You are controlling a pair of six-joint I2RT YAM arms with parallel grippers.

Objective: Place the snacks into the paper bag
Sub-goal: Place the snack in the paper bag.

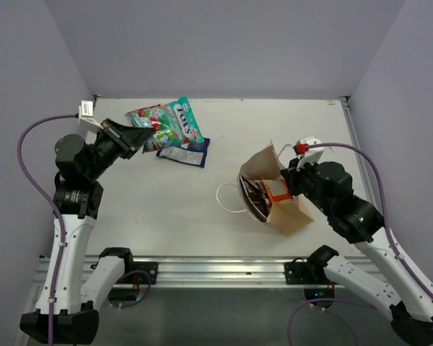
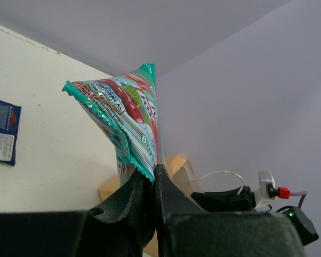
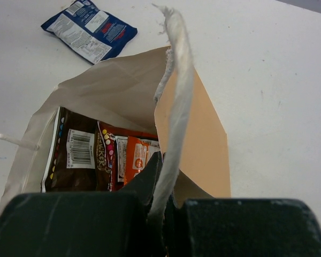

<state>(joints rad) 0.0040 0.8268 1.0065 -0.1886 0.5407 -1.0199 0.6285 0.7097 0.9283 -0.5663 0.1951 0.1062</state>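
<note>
Top external: blue packet (image 1: 184, 153) beside teal packet (image 1: 153, 122) (bag (image 1: 292, 213) apart)

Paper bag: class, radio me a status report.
Left tool shut on teal packet, aloft. Right tool shut on cord handle, paper bag open. Blue packet on table.

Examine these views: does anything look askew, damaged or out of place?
The paper bag sits tilted, its mouth crumpled open, held by one cord handle pinched in the right gripper. A blue snack packet lies outside it.
</note>
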